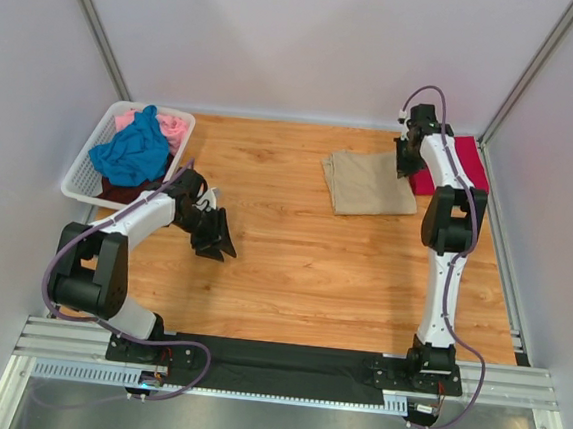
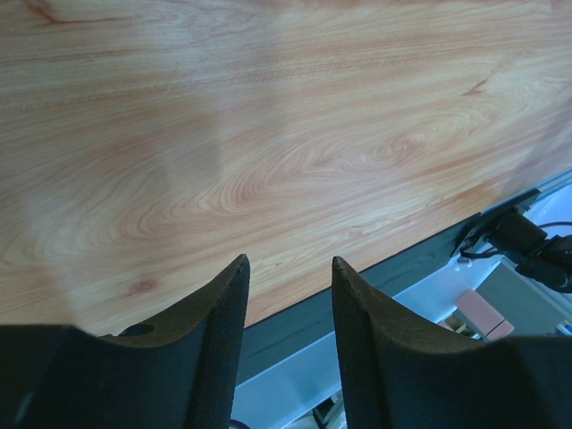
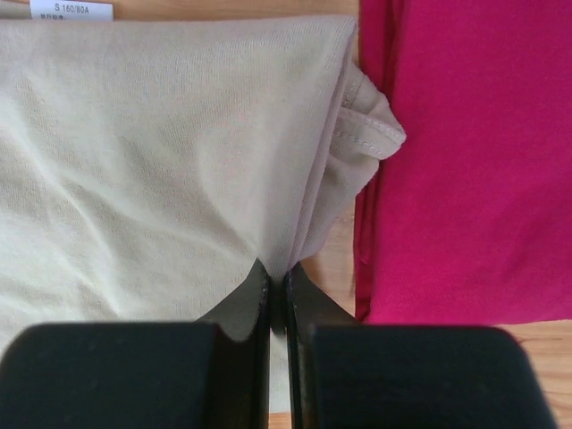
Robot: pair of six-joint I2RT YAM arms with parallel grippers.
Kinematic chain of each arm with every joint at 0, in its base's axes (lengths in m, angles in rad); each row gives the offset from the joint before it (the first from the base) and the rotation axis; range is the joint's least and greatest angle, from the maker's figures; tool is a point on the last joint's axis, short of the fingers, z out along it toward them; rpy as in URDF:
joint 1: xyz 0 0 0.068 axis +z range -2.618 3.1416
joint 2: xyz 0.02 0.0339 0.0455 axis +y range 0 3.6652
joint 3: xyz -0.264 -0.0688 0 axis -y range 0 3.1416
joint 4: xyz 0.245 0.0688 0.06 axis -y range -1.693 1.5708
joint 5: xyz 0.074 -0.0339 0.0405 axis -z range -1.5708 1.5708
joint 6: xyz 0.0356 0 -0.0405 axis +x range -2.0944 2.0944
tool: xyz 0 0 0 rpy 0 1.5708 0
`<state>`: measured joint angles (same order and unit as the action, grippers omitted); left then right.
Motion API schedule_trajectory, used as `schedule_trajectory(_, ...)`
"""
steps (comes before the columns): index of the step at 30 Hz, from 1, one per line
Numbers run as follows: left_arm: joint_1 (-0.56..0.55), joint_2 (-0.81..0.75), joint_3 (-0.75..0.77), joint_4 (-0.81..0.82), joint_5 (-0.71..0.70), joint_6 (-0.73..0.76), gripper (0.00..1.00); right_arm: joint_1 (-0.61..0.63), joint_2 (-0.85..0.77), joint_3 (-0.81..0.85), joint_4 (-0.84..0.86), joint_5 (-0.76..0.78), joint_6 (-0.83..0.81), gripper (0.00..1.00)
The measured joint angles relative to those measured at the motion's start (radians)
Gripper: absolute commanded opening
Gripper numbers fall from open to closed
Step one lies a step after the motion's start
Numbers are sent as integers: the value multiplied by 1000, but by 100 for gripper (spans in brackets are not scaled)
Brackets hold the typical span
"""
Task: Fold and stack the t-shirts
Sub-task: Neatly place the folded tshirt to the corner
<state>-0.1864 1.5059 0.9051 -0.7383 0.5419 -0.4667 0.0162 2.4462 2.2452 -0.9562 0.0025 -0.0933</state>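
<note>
Right gripper [image 3: 277, 266] pinches tan t-shirt [image 3: 152, 152]; label [image 3: 71, 9] cropped.

A basket [image 1: 76, 188] holding heaped shirts [image 1: 131, 153] sits far left; far right, a folded shirt [image 1: 364, 183] lies left of a second shirt [image 1: 474, 157].

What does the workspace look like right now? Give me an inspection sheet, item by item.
Surface: wooden table, bare in the middle.
Job's things: tan t-shirt folded flat at far right; crimson t-shirt flat beside it, further right; blue t-shirt, pink t-shirt and dark t-shirt heaped in the basket.
Clutter: white lattice basket at far left; nothing else seen.
Grippers: left gripper open and empty above bare wood; right gripper shut on the tan t-shirt's right edge.
Cables: purple cables looped along each arm.
Surroundings: white walls; metal rail at the near edge.
</note>
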Motion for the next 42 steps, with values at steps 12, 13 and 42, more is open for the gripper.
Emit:
schedule_trajectory(12, -1, 0, 0, 11, 7, -1, 50, 7, -139, -74, 14, 114, -53, 0)
schedule_trajectory(13, -2, 0, -1, 15, 7, -2, 50, 7, -148, -69, 11, 123, -61, 0)
schedule_trajectory(42, -41, 33, 26, 21, -22, -58, 51, -341, 57, 350, 134, 119, -114, 77)
